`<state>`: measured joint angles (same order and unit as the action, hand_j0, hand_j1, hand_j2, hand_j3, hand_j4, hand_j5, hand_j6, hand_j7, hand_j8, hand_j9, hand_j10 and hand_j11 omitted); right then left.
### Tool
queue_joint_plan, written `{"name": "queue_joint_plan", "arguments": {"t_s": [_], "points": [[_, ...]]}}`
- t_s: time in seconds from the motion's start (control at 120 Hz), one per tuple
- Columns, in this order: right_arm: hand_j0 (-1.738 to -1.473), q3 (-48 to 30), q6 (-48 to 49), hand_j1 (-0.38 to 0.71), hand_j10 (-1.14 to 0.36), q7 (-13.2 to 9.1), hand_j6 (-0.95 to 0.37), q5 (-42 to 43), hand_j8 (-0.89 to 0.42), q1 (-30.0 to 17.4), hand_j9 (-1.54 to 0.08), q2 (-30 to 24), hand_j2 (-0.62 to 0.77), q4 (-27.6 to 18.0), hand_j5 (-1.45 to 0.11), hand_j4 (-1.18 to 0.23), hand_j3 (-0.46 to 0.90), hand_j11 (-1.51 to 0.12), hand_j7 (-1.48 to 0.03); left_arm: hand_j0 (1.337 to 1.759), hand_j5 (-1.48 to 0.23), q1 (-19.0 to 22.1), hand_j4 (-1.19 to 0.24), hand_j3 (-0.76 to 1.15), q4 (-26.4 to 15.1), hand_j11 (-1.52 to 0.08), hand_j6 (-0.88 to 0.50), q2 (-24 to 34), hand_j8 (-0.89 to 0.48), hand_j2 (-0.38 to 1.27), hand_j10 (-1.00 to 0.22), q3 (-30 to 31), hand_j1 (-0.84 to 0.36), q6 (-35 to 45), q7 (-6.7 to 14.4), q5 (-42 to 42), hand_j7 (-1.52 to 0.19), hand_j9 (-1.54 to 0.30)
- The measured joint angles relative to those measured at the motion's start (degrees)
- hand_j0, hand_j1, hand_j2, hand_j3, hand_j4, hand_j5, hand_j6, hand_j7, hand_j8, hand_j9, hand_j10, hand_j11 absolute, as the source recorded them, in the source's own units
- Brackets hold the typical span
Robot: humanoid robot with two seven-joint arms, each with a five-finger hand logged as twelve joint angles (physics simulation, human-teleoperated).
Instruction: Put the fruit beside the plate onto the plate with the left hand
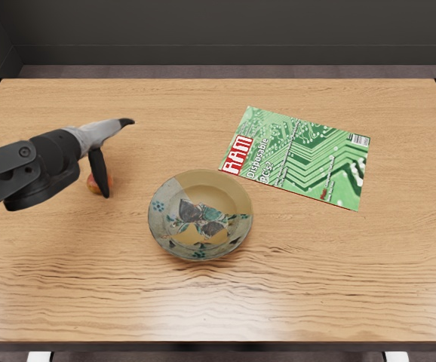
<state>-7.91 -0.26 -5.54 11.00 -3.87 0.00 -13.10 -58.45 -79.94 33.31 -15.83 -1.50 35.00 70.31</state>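
The robot's left hand (97, 147) hovers over the left part of a wooden surface (293, 286), its arm reaching in from the left edge. The hand is spread: the fingers point forward and to the right, while the thumb (101, 177) hangs straight down, well apart from them, and pinches nothing. A small reddish fruit (92, 184) lies on the surface directly under the hand, mostly hidden behind the thumb, with a sliver showing on either side of it. Whether the thumb touches the fruit cannot be told. To the right of the fruit, near but clear of it, sits a deep plate (155, 213). Its painted leaf pattern is in full view. Beyond the plate, to the right, a green magazine (301, 154) lies flat.
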Motion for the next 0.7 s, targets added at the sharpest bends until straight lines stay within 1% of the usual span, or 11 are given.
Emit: {"name": "queue_joint_plan", "arguments": {"t_s": [0.125, 0.225, 0.7], "points": [[-1.658, 0.0, 0.0, -0.33, -0.02, 0.0, -0.02, 0.0, -0.02, 0.0, -0.02, 0.0, 0.00, 0.0, -0.02, -0.02, 0.00, -0.02, -0.02, 1.658, -0.08, 0.2, -0.07, 0.00, 2.7, -0.08, -0.07, -0.8, -0.07, 0.01, -0.07, 0.7, 0.28, 0.7, 0.0, 0.5, -0.08, -0.08], [-1.658, 0.0, 0.0, -0.33, -0.02, 0.0, -0.02, 0.0, -0.02, 0.0, -0.02, 0.0, 0.00, 0.0, -0.02, -0.02, 0.00, -0.02, -0.02, 1.658, -0.13, 0.2, -0.10, 0.00, 3.8, -0.13, -0.10, -1.6, -0.10, 0.02, -0.10, 1.1, 0.23, 0.8, 0.0, 0.7, -0.13, -0.13], [-1.658, 0.0, 0.0, -0.33, -0.02, 0.0, -0.02, 0.0, -0.02, 0.0, -0.02, 0.0, 0.00, 0.0, -0.02, -0.02, 0.00, -0.02, -0.02, 1.658, -0.35, 0.3, -0.27, 0.00, 4.5, -0.35, -0.28, -2.4, -0.28, 0.06, -0.27, 4.7, 0.03, 1.1, 0.0, 0.7, -0.35, -0.35]]}}
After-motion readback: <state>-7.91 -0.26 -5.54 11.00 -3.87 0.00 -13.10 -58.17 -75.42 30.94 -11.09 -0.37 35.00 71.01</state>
